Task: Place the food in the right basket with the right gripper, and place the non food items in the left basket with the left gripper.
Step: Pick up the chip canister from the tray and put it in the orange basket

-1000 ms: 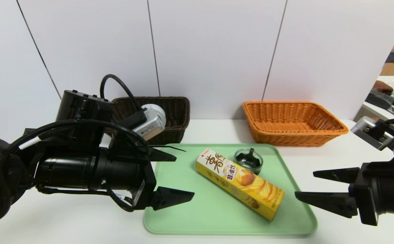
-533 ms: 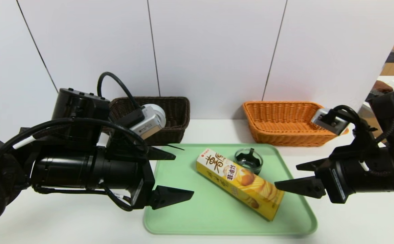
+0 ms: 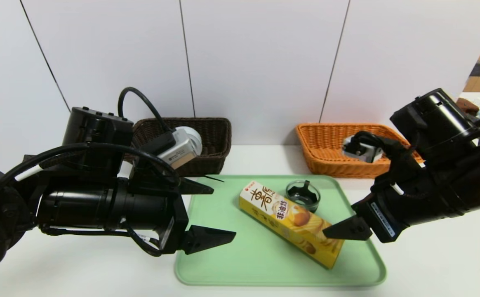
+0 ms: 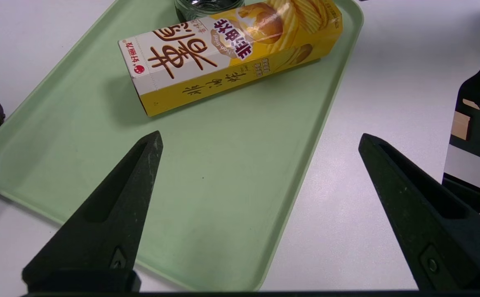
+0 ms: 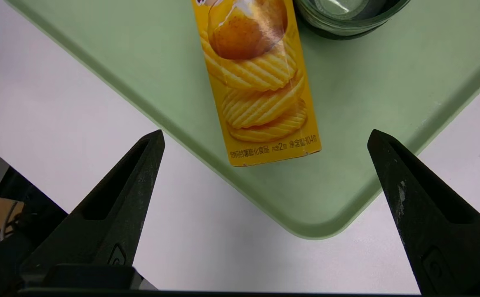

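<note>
head view, with both wrist views. your right gripper [image 3: 343,229] has swung in from the counter's right edge over the last second and now hangs at the near end of the snack box [image 3: 291,224], jaws spread wide on either side of it, touching nothing. the box lies diagonally on the green tray [image 3: 231,264], just beside the glass dish [image 3: 302,195]. the orange basket [image 3: 357,150] waits beyond. your left gripper [image 3: 207,214] has stayed at the tray's left edge, jaws apart, the dark basket [image 3: 211,136] behind it. judged: a grasp of the food is about to begin; neither tray item is sorted yet.
</note>
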Controlling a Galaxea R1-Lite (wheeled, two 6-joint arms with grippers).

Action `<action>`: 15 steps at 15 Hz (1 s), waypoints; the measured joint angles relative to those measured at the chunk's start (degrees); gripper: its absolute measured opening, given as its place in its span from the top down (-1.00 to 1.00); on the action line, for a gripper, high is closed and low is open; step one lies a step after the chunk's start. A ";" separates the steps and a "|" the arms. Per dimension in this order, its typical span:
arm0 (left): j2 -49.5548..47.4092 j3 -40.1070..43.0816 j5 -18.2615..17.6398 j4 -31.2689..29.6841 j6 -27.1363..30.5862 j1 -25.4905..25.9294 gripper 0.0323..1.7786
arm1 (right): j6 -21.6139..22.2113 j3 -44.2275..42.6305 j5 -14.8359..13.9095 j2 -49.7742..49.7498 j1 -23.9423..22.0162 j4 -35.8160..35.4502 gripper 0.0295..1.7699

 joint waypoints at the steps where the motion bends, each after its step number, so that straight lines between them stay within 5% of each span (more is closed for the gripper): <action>1: 0.00 0.00 0.05 0.00 -0.02 0.00 -0.90 | -0.22 -1.00 -1.29 1.02 0.83 1.02 -0.92; 9: 0.11 -0.04 0.09 -0.13 -0.13 0.07 -0.90 | -3.63 -3.25 -5.49 7.83 4.69 1.83 -0.92; 15: 0.11 -0.06 0.09 -0.18 -0.11 0.57 -0.90 | -4.63 -3.78 -5.73 11.39 5.81 1.35 -0.92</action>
